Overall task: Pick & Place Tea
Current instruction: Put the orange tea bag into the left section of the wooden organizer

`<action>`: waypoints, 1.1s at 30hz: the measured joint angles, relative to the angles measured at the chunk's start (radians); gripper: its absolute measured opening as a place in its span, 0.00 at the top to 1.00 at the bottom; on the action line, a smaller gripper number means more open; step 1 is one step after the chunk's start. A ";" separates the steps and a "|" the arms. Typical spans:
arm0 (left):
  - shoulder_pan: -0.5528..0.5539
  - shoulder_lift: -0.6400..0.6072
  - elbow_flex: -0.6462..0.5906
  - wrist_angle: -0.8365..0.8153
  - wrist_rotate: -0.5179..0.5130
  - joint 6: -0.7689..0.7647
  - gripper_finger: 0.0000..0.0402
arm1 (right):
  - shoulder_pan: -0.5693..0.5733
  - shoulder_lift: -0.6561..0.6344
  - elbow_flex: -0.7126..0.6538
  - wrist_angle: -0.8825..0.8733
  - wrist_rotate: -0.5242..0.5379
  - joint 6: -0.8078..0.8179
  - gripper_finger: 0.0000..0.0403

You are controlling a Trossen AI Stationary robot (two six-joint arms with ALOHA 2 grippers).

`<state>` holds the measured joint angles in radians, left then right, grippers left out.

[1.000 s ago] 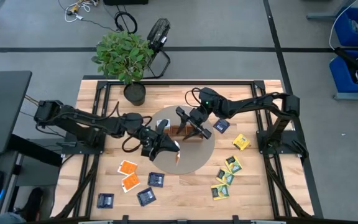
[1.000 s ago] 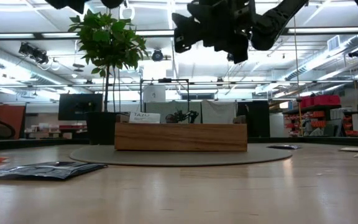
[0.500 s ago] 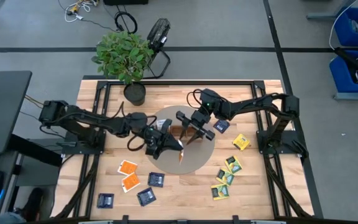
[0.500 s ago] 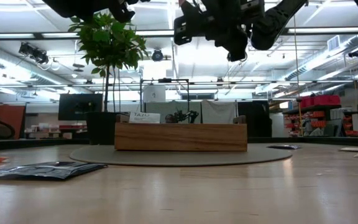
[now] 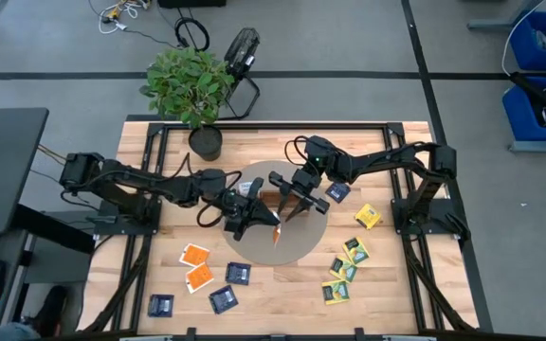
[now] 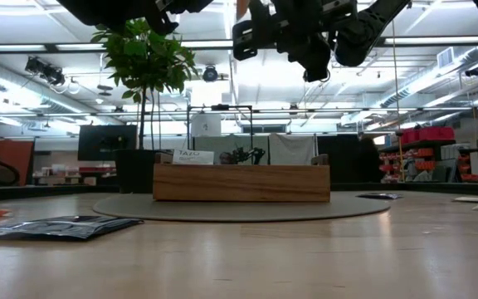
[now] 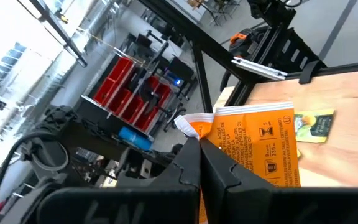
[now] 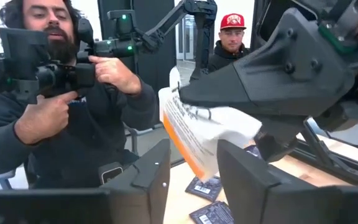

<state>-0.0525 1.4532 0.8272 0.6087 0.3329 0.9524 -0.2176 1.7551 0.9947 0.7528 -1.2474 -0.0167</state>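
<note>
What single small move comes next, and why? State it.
Probably the right gripper should reach for the orange tea packet. The left gripper holds that packet shut above the round mat, and it hangs just beyond the right gripper's open fingers, apparently for a handover.

Three orange tea packets (image 5: 194, 254) — two lying flat, one held up; four dark blue packets (image 5: 239, 274); five or so yellow-green packets (image 5: 367, 217); one wooden tray (image 6: 241, 183) — and one potted plant (image 5: 190, 85).
</note>
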 joint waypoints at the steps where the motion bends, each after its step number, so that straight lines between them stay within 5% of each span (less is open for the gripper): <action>1: 0.002 0.000 0.000 -0.003 0.000 0.000 1.00 | 0.000 0.000 0.000 0.000 0.000 -0.001 0.70; 6: 0.003 0.000 0.000 -0.001 0.003 0.000 1.00 | 0.006 0.000 0.000 0.001 0.037 -0.005 0.79; 13: 0.004 0.000 0.000 0.000 0.141 -0.053 1.00 | -0.011 -0.001 0.001 -0.023 0.053 0.012 0.82; 27: 0.011 0.000 0.000 0.029 0.235 -0.099 1.00 | 0.017 -0.001 0.036 -0.059 0.132 0.033 0.38; 33: 0.014 -0.004 0.000 0.029 0.251 -0.179 1.00 | 0.042 -0.001 0.118 -0.311 0.141 -0.076 0.33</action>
<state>-0.0389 1.4489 0.8272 0.6377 0.5839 0.7732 -0.1759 1.7542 1.1129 0.4418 -1.1064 -0.0926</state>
